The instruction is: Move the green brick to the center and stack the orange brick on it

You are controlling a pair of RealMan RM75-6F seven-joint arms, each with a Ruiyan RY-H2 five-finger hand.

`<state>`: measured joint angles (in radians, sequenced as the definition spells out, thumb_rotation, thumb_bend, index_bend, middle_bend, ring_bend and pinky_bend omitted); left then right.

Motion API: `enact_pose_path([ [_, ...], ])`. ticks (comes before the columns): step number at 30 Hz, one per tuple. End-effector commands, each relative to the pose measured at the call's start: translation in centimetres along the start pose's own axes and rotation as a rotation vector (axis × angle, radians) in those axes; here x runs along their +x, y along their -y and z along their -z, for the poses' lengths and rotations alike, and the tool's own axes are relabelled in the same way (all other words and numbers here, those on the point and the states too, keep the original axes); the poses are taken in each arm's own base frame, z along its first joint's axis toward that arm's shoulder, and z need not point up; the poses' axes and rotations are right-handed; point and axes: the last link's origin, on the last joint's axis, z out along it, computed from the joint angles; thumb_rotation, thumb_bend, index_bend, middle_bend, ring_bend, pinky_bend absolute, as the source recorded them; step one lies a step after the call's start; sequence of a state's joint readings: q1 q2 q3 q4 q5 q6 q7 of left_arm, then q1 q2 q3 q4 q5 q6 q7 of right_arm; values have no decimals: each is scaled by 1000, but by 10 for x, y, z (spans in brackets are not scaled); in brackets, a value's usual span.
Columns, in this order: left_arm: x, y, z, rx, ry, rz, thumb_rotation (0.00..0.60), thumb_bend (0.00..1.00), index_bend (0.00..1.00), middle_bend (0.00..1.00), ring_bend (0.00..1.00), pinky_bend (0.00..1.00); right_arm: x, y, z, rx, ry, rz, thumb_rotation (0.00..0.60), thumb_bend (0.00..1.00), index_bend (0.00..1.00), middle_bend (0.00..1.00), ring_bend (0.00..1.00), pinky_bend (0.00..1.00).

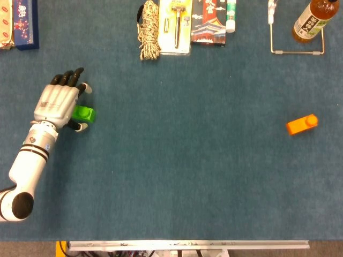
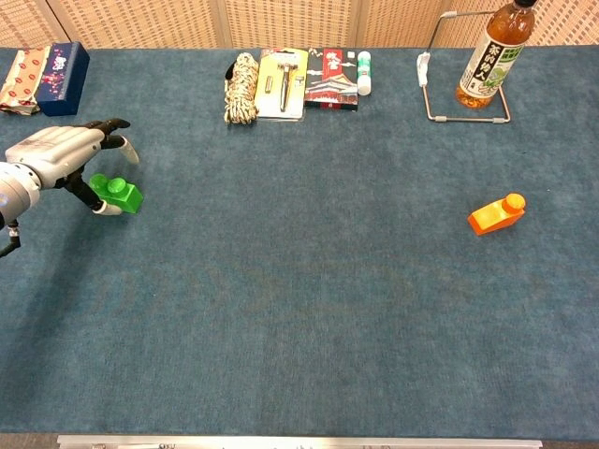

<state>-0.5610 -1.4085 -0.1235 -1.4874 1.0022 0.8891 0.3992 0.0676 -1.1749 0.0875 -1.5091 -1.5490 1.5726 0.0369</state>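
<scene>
Now one green brick (image 1: 84, 113) under spread left hand (image 1: 56, 103) fingers; one orange brick (image 1: 302, 124)

Left robot hand (image 1: 58, 100) over green brick (image 1: 84, 114); orange brick (image 1: 302, 124) far right.

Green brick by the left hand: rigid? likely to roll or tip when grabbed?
The green brick looks like a moulded plastic block, so probably rigid and light. Flat sides on the blue cloth suggest it slides or pivots rather than rolls. The left hand covers part of it, so a nudge could twist it.
</scene>
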Motion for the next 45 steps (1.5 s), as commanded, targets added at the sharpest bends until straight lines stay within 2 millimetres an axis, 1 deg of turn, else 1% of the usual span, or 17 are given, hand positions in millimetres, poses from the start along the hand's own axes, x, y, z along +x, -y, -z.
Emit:
enact_pose_path([
  [1,-1,1,-1,2,12,-10,600,133,312,0,0,90,0,0,0,-1,0,0,600,0,339,376,201,204],
  [8,-1,2,-3,24,11,-20,600,220,364,0,0,90,0,0,0,-2,3,0,600,0,339,376,202,204],
  [10,-1,2,-3,30,7,-25,600,250,398,0,0,90,0,0,0,-2,3,0,600,0,339,376,202,204],
  [18,-3,1,-2,39,10,-30,600,259,501,0,0,90,0,0,0,-4,4,-1,600,0,339,376,201,204],
  [23,-4,1,-2,44,18,-33,600,260,540,0,0,90,0,-1,0,-5,3,-3,600,0,339,376,201,204],
  [26,-3,-3,0,35,19,-21,600,260,549,0,0,90,1,-1,0,-7,1,-5,600,0,339,376,201,204],
  [30,5,-15,3,9,15,-9,600,271,551,0,0,90,2,-2,1,-9,-5,-9,600,0,339,376,201,204],
  [34,15,-31,4,-17,-2,-22,600,272,551,0,0,90,4,-3,2,-9,-12,-13,600,0,339,376,202,204],
  [38,23,-52,3,-50,-19,-13,600,271,554,0,0,90,6,-4,3,-13,-22,-20,600,0,339,376,201,204],
  [45,31,-88,-3,-121,-44,-30,600,293,558,0,0,90,13,-9,8,-26,-47,-39,600,0,339,376,202,204],
])
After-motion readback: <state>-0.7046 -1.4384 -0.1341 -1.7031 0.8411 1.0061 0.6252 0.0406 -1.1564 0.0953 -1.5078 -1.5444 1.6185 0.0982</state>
